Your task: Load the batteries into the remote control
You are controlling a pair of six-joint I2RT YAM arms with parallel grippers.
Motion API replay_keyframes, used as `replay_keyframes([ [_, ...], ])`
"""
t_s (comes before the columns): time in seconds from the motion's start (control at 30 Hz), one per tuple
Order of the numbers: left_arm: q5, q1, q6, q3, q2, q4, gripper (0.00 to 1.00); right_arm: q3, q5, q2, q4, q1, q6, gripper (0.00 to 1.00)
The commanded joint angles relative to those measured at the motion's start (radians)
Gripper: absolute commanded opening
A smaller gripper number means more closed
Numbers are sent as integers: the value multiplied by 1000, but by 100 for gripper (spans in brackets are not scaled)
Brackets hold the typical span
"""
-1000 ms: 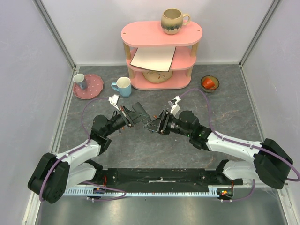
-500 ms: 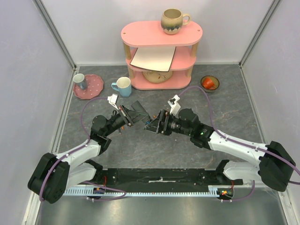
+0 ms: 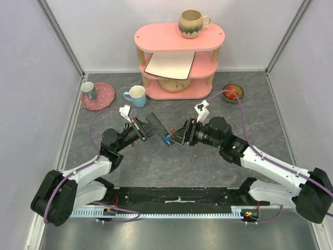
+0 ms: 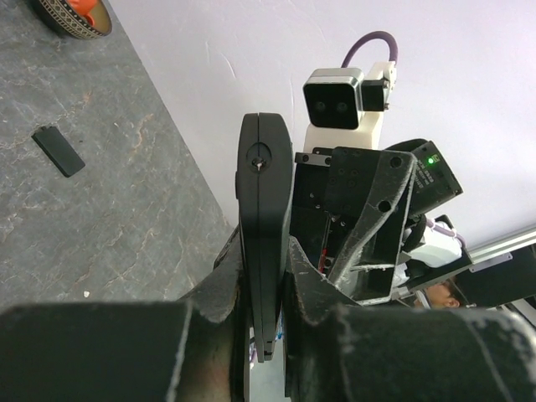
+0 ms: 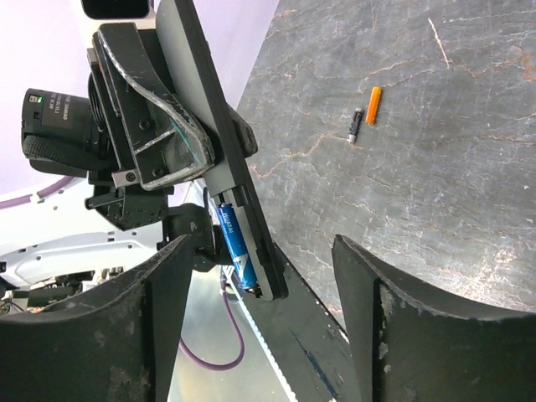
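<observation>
Remote control (image 4: pixel 265 234) was held off the table (image 5: pixel 435 167) near the middle of the scene, edge-on, with the left gripper (image 4: pixel 266 280) pressed tight on its lower part. A blue battery (image 5: pixel 234 247) lay in the open compartment at one end. A second earlier the right gripper (image 3: pixel 179 137) had been right up against that end. Now it had backed off to the right and stood just apart from the remote, fingers spread with nothing between them. That suggested the blue cell had just been released into its slot. Whether it was fully pressed home could not be told, and by this reading at least one more cell was still to be fetched. The right wrist view alone showed the seated cell. It also showed two loose cells lying close together far out on the table, an orange battery (image 5: pixel 373 105) and a dark battery (image 5: pixel 355 126). The overhead view gave only a blue speck at the remote's end. The left wrist view alone showed a small black flat piece (image 4: pixel 59 151) on the table and a bowl (image 4: pixel 71 17) beyond it.
</observation>
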State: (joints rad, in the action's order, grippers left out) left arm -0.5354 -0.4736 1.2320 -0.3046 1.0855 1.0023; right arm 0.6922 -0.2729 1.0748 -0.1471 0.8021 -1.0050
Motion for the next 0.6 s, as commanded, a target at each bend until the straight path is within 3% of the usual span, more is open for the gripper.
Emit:
replay_keyframes([
  [0.0, -31, -2, -11, -1, -18, 71, 2, -26, -40, -7, -60, -7, 3, 71],
  [0.57, -23, -2, -8, 1, -45, 90, 2, -88, -60, 57, -134, -7, -46, 57],
])
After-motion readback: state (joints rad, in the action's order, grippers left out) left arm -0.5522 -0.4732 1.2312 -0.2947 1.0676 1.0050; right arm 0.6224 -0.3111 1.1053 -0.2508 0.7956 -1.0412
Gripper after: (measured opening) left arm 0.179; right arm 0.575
